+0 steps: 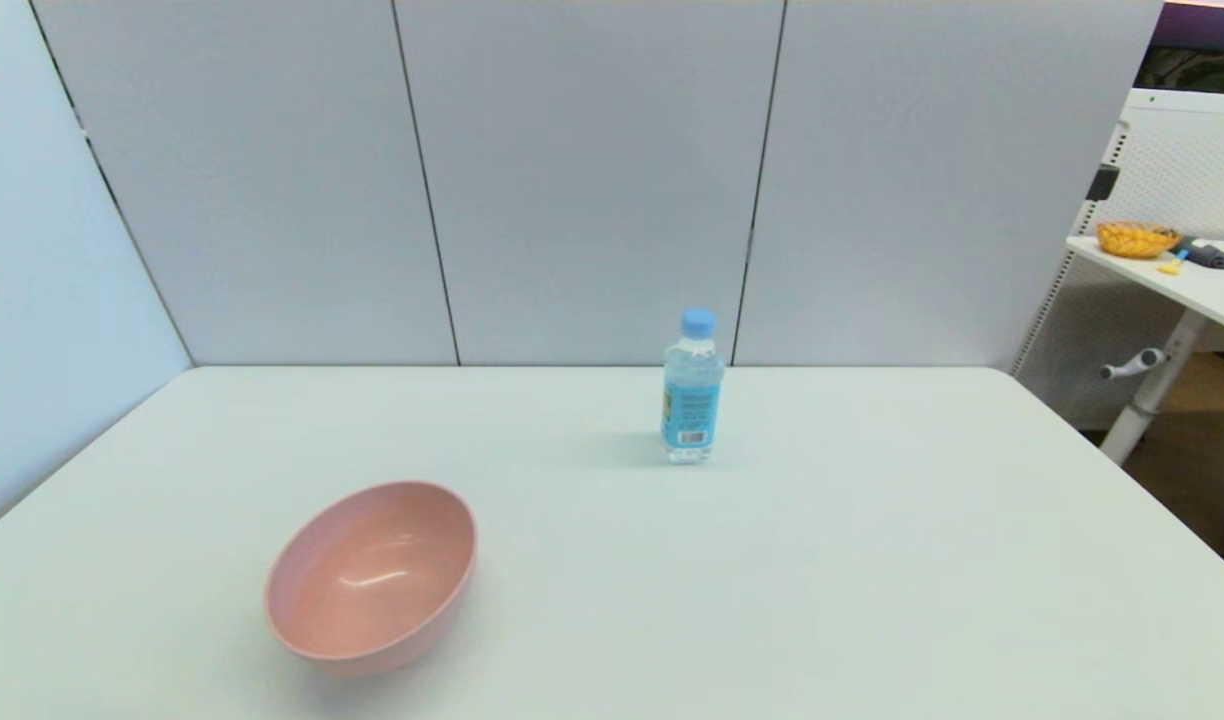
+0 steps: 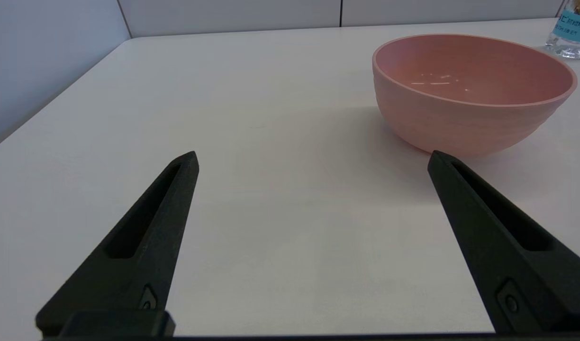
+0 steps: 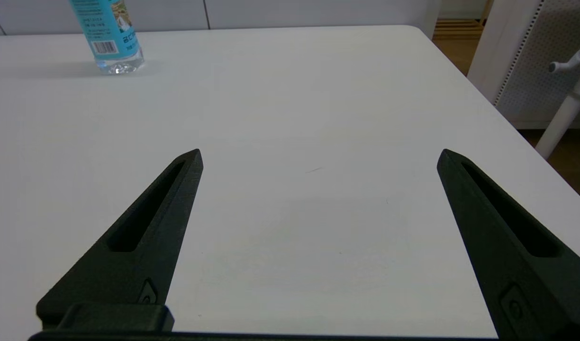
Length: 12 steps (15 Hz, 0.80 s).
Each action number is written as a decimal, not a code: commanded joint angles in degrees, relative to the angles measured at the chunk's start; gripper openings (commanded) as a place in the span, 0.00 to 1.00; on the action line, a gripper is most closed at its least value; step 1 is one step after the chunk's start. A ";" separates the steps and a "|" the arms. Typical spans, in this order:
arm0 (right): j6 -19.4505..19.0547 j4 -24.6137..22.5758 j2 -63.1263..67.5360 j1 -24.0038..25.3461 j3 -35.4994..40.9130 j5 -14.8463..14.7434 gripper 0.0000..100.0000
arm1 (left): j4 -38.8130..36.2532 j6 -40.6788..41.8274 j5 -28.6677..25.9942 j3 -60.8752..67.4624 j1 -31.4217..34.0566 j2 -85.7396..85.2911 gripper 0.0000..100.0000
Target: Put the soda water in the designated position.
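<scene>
The soda water [image 1: 692, 390], a small clear bottle with a light blue cap and a blue barcode label, stands upright on the white table [image 1: 872, 560], toward the back and a little right of centre. Its lower half shows in the right wrist view [image 3: 111, 40], and a corner of it in the left wrist view [image 2: 572, 31]. My right gripper [image 3: 318, 156] is open over bare tabletop, well short of the bottle. My left gripper [image 2: 313, 158] is open and empty, just short of a pink bowl. Neither arm shows in the head view. The designated position carries no mark.
A pink bowl [image 1: 372, 575] sits at the front left of the table, empty [image 2: 470, 90]. Grey partition panels [image 1: 572, 180] close off the back and left. Beyond the table's right edge stand a white pegboard and another table [image 1: 1192, 290].
</scene>
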 commanded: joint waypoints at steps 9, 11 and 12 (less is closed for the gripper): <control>0.00 0.00 0.00 -0.01 -0.01 0.00 1.00 | -0.03 0.02 -0.03 0.00 0.01 0.00 1.00; 0.00 0.00 0.09 0.08 -0.01 0.00 1.00 | -0.03 -1.12 0.24 0.00 0.01 0.09 1.00; 0.00 0.00 0.00 0.08 -0.01 0.00 1.00 | -0.12 -2.35 0.50 0.00 0.01 0.00 1.00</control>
